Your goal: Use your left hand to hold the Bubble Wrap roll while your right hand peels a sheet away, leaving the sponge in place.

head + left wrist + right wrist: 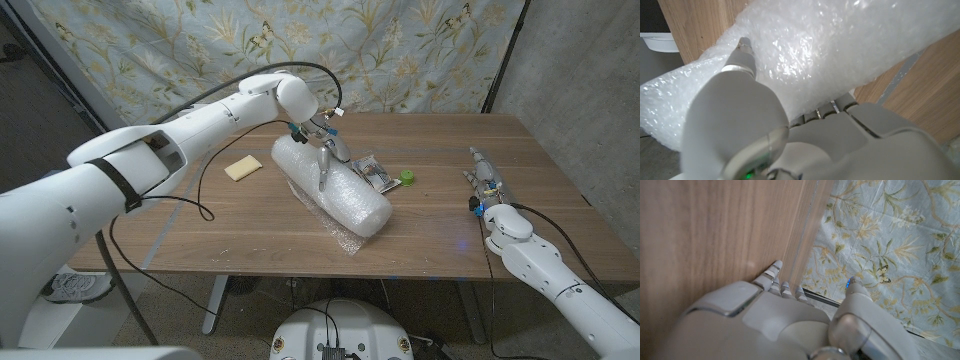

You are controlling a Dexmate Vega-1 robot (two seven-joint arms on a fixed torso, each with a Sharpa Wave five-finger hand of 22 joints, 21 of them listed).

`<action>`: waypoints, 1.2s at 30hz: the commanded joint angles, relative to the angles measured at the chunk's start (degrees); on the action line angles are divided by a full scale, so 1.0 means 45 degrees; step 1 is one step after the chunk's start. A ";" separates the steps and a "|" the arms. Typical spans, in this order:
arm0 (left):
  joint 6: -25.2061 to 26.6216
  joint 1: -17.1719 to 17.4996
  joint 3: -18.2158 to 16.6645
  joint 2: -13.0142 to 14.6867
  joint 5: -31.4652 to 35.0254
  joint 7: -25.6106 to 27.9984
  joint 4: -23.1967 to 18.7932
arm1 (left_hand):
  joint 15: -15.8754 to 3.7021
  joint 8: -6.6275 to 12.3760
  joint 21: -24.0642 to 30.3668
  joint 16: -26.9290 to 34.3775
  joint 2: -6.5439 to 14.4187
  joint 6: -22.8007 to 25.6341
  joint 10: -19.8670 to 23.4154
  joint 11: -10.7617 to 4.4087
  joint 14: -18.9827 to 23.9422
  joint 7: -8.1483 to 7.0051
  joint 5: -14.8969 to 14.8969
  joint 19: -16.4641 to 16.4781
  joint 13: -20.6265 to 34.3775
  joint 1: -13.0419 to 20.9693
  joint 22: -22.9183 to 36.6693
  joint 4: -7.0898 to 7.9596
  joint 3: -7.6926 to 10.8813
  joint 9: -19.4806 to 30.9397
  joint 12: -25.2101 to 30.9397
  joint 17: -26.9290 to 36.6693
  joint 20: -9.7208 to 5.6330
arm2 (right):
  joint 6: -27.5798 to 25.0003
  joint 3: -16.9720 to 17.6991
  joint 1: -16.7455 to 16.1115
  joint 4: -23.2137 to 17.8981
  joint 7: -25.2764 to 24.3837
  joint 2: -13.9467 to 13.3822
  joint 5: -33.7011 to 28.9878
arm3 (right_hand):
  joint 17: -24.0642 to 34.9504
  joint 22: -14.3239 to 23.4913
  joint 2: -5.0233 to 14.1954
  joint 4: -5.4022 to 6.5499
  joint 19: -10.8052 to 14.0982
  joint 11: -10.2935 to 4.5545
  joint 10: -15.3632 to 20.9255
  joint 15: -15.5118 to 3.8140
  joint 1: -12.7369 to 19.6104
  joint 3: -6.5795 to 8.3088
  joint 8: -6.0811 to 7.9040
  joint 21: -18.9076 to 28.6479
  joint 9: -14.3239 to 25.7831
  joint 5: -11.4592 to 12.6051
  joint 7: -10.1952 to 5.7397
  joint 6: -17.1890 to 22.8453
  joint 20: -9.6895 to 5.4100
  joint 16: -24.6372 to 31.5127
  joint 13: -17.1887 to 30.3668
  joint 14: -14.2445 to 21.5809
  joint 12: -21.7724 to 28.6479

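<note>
Bubble Wrap roll [334,185] lies diagonally mid-table, a loose sheet edge [343,238] trailing at its near end; the left hand [325,152] holds the roll's far half, fingers [741,59] on the wrap, gripping it between thumb and fingers. The right hand [484,182] stands on the table's right edge, well apart from the roll, holding nothing, fingers [773,271] apparently straight. Risk: with only a one-handed grip the roll could slide or spin once the right hand tugs, sweeping toward the yellow sponge [240,167] to its left or the small packet [372,173] and green cap [408,178] just beside it.
</note>
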 commanded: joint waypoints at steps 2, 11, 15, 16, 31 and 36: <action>0.0623 -0.0225 -0.0242 -0.0064 -0.1284 -0.0481 0.0549 | -0.0339 -0.0073 0.0089 -0.0109 0.0324 0.0110 0.0177 0.0080 0.0483 0.0066 0.0036 0.0123 0.0082 0.0141 0.0054 0.0086 0.0038 0.0046 0.0067 0.0017 -0.0010 | 0.0066 -0.0241 0.0260 0.0004 0.0299 -0.0081 -0.0205 | 0.0008 0.0030 -0.0038 -0.0022 0.0052 0.0055 -0.0630 -0.0039 -0.0031 0.0110 0.0078 0.0032 0.0037 -0.0014 -0.0061 -0.0093 0.0071 0.0088 0.0030 -0.0119 0.0064; 0.1506 -0.0086 -0.0512 0.0219 -0.1990 -0.0687 0.0142 | -0.0352 -0.0114 0.0113 -0.0170 0.0444 0.0268 0.0241 0.0132 0.0630 0.0105 0.0039 0.0145 0.0115 0.0159 0.0048 0.0105 0.0107 0.0046 0.0051 -0.0020 -0.0001 | 0.0333 -0.0280 0.0251 -0.0186 0.0435 -0.0103 -0.0336 | -0.0003 0.0030 -0.0055 -0.0057 0.0052 0.0063 -0.0624 -0.0039 0.0001 0.0129 0.0099 0.0035 0.0037 -0.0014 -0.0066 -0.0056 0.0073 0.0087 0.0031 -0.0114 0.0073; 0.1963 -0.0068 -0.0604 0.0258 -0.2360 -0.0880 0.0115 | -0.0333 -0.0153 0.0121 -0.0184 0.0500 0.0276 0.0270 0.0162 0.0670 0.0147 0.0028 0.0148 0.0130 0.0128 0.0046 0.0135 0.0117 0.0046 0.0044 -0.0019 0.0022 | 0.0412 -0.0220 0.0164 -0.0423 0.0479 -0.0188 -0.0354 | -0.0006 0.0030 -0.0065 -0.0069 0.0027 0.0068 -0.0626 -0.0019 0.0007 0.0134 0.0104 0.0026 0.0036 -0.0016 -0.0058 -0.0051 0.0076 0.0087 0.0031 -0.0115 0.0075; 0.2048 -0.0075 -0.0622 0.0245 -0.2462 -0.0930 0.0171 | -0.0332 -0.0159 0.0120 -0.0186 0.0514 0.0281 0.0278 0.0155 0.0666 0.0147 0.0028 0.0142 0.0132 0.0151 0.0046 0.0125 0.0126 0.0047 0.0044 -0.0015 0.0028 | 0.0432 -0.0199 0.0135 -0.0504 0.0504 -0.0231 -0.0364 | -0.0006 0.0030 -0.0067 -0.0070 0.0020 0.0069 -0.0624 -0.0021 0.0007 0.0134 0.0106 0.0024 0.0036 -0.0016 -0.0064 -0.0048 0.0072 0.0086 0.0031 -0.0117 0.0077; 0.2934 -0.0054 -0.0799 0.0219 -0.3077 -0.0629 0.0290 | -0.0293 -0.0235 0.0145 -0.0202 0.0716 0.0398 0.0352 0.0217 0.0744 0.0230 -0.0019 0.0154 0.0183 0.0139 0.0041 0.0168 0.0170 0.0052 0.0022 0.0022 0.0038 | 0.0632 0.0083 -0.0114 -0.1308 0.0568 -0.0663 -0.0689 | -0.0017 0.0029 -0.0063 -0.0111 0.0023 0.0092 -0.0534 -0.0009 0.0046 0.0177 0.0196 0.0033 0.0033 -0.0018 -0.0020 0.0183 0.0065 0.0099 0.0031 -0.0092 0.0121; 0.3221 -0.0070 -0.0884 0.0092 -0.3398 -0.0569 0.0469 | -0.0297 -0.0262 0.0154 -0.0209 0.0781 0.0434 0.0396 0.0226 0.0791 0.0259 -0.0039 0.0163 0.0200 0.0117 0.0039 0.0189 0.0184 0.0054 0.0021 0.0026 0.0034 | 0.0568 0.0152 -0.0110 -0.1428 0.0709 -0.0747 -0.0627 | -0.0020 0.0029 -0.0070 -0.0121 0.0024 0.0092 -0.0534 -0.0001 0.0050 0.0183 0.0203 0.0034 0.0032 -0.0021 -0.0024 0.0212 0.0078 0.0102 0.0031 -0.0084 0.0122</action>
